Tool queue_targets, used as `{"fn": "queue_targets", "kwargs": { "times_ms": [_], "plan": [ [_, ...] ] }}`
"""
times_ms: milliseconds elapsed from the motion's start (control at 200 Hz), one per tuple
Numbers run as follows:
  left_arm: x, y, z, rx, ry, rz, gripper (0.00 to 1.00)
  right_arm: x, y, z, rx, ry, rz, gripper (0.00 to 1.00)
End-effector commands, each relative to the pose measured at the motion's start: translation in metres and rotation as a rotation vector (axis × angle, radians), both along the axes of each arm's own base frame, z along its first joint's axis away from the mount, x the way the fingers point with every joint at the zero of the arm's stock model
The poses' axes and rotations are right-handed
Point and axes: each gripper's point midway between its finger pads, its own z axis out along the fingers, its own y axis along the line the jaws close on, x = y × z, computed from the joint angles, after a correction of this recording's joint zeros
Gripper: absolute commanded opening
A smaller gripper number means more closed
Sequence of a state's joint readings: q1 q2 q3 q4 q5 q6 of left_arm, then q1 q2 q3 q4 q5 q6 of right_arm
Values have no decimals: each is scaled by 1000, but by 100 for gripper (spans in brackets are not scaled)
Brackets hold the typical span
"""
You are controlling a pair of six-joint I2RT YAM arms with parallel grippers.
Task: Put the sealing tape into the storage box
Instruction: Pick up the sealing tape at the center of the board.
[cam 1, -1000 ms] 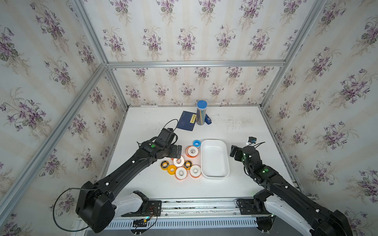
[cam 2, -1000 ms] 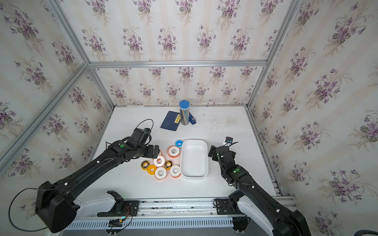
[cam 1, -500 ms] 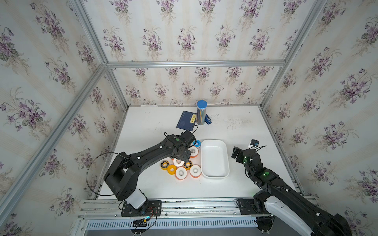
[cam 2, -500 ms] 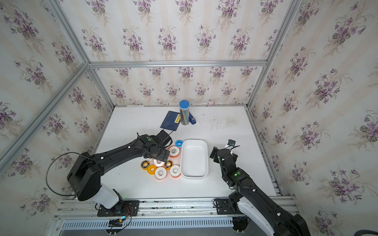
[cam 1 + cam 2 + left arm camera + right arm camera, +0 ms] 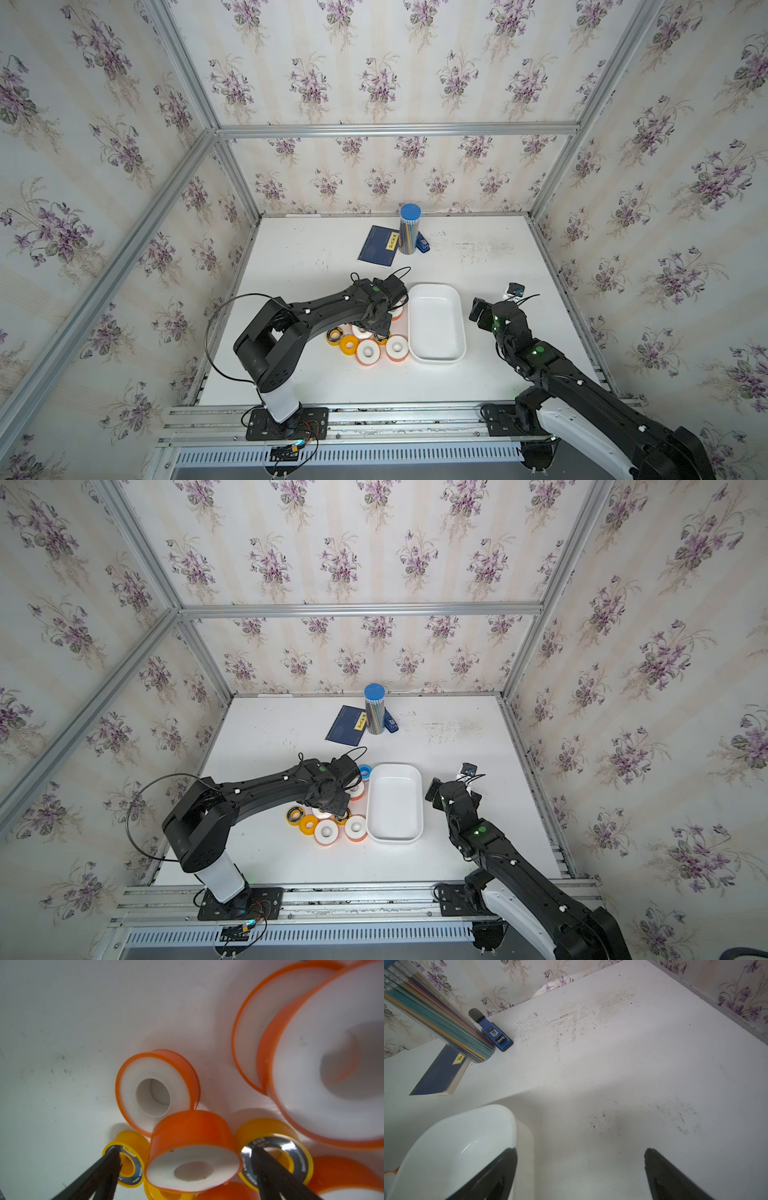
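Several sealing tape rolls lie clustered left of the storage box (image 5: 436, 324). In both top views I see white-faced, orange-rimmed rolls (image 5: 368, 352), a yellow roll (image 5: 349, 345), a yellow roll with a black centre (image 5: 334, 334) and a blue-and-white roll (image 5: 365, 771). My left gripper (image 5: 187, 1157) hangs open over the cluster. Its fingers straddle an orange-rimmed roll (image 5: 192, 1151) without touching it, each tip over a black-centred yellow roll (image 5: 276, 1147). The arm hides part of the cluster from above. My right gripper (image 5: 579, 1159) is open and empty, just right of the box (image 5: 452, 1147).
At the back of the table lie a dark blue notebook (image 5: 378, 251), a tall blue-capped cylinder (image 5: 409, 228) and a blue stapler (image 5: 496, 1035). Flowered walls with aluminium rails enclose the table on three sides.
My left arm has come down lower over the cluster, its fingers down around one roll. The right arm has barely shifted.
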State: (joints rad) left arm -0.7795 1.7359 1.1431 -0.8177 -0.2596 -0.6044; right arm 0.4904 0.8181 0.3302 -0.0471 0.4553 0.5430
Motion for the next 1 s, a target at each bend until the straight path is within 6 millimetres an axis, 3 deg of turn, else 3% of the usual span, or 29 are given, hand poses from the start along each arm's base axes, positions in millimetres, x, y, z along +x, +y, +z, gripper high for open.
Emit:
{"fn": "queue_targets", "kwargs": {
  "times_ms": [0,600,999],
  "plan": [
    [0,4,-4,25,-11,31,93,2,0,4,5,-16,-9,99],
    [-8,7,-17,26,6,44,73,3,0,3,1,-8,-9,98],
    [-7,5,12,-30,-39,26,66,3,1,2,0,-3,-8,98]
  ]
}}
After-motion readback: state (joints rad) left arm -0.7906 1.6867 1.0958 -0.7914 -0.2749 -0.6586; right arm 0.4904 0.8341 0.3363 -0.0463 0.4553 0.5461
